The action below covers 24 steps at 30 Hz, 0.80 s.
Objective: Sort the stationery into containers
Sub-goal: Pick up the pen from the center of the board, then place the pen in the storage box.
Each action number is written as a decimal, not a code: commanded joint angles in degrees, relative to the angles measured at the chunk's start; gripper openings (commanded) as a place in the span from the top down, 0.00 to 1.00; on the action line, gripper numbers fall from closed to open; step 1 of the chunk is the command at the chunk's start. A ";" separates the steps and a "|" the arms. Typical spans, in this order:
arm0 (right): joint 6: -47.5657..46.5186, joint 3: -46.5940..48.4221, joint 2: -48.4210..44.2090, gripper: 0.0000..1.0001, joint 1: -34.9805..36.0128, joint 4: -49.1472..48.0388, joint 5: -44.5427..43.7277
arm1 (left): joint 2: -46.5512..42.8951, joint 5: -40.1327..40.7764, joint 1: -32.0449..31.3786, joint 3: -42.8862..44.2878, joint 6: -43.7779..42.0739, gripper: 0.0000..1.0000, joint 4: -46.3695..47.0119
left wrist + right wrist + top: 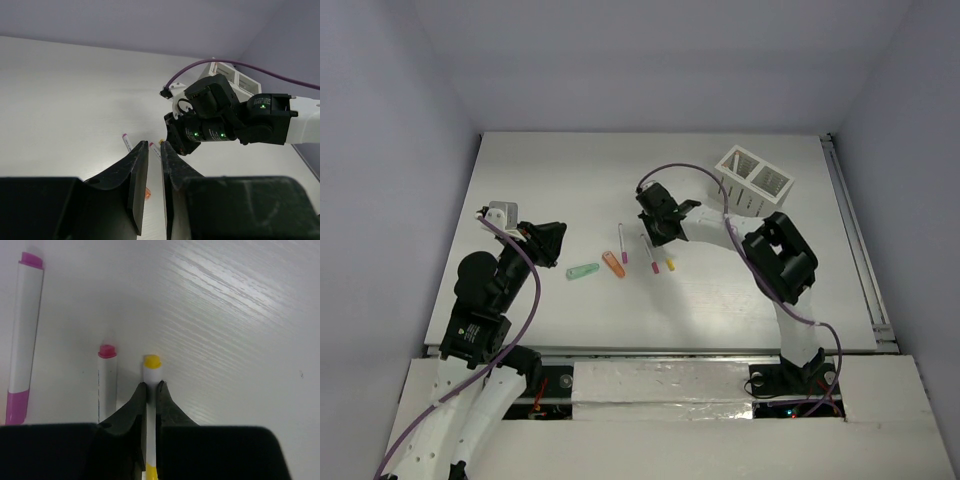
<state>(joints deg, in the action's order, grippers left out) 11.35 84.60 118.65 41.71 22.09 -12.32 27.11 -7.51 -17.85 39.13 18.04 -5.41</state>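
My right gripper [152, 386] is shut on a thin white pen with a yellow cap [152, 371], which lies flat on the table. Just left of it lie a pink-capped pen [106, 385] and a second pink-capped pen [22, 335]. From above, the right gripper [663, 240] is low over the pens [651, 253]. Left of them lie the stubby orange piece [613, 264] and the mint-green piece [583, 270]. Beside these, my left gripper [552, 243] hovers with its jaws nearly together and nothing between them. The white two-compartment holder [754, 180] stands at the back right.
The table's back edge meets grey walls on three sides. A purple cable [690, 172] arcs over the right arm near the holder. In the left wrist view the right arm's black wrist [215, 120] sits just beyond my left fingers [137, 165].
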 commanded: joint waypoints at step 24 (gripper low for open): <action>-5.02 4.34 -13.28 1.00 -26.24 -39.49 -17.12 | -0.40 -0.58 0.44 1.47 -0.38 0.86 2.86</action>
<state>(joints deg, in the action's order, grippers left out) 8.97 85.27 100.71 16.38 -10.72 -26.81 27.09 -7.53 -17.82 39.13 18.04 -5.41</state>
